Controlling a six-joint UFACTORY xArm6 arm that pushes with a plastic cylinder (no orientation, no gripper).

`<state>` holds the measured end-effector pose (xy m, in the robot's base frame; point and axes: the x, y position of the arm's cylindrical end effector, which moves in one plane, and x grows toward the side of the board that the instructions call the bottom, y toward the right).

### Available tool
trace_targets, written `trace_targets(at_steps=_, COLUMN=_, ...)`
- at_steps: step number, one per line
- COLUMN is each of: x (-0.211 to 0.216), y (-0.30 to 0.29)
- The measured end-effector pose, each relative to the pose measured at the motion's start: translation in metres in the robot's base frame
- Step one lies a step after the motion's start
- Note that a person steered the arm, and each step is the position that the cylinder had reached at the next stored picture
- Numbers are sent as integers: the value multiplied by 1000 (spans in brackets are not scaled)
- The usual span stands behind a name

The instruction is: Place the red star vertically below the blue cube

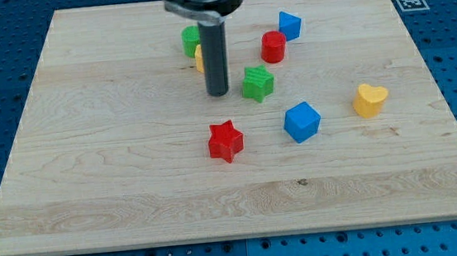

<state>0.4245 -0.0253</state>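
The red star lies on the wooden board near the middle. The blue cube lies to its right, slightly higher in the view, with a gap between them. My tip rests on the board above the red star, apart from it, and just left of the green star.
A red cylinder and a second blue block lie toward the view's top. A green block and a yellow block sit partly hidden behind the rod. A yellow heart lies at the right.
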Motion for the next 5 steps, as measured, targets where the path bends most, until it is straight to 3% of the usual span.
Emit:
trace_targets(at_steps=3, x=66, y=-40)
trace_targets(at_steps=5, x=85, y=-10)
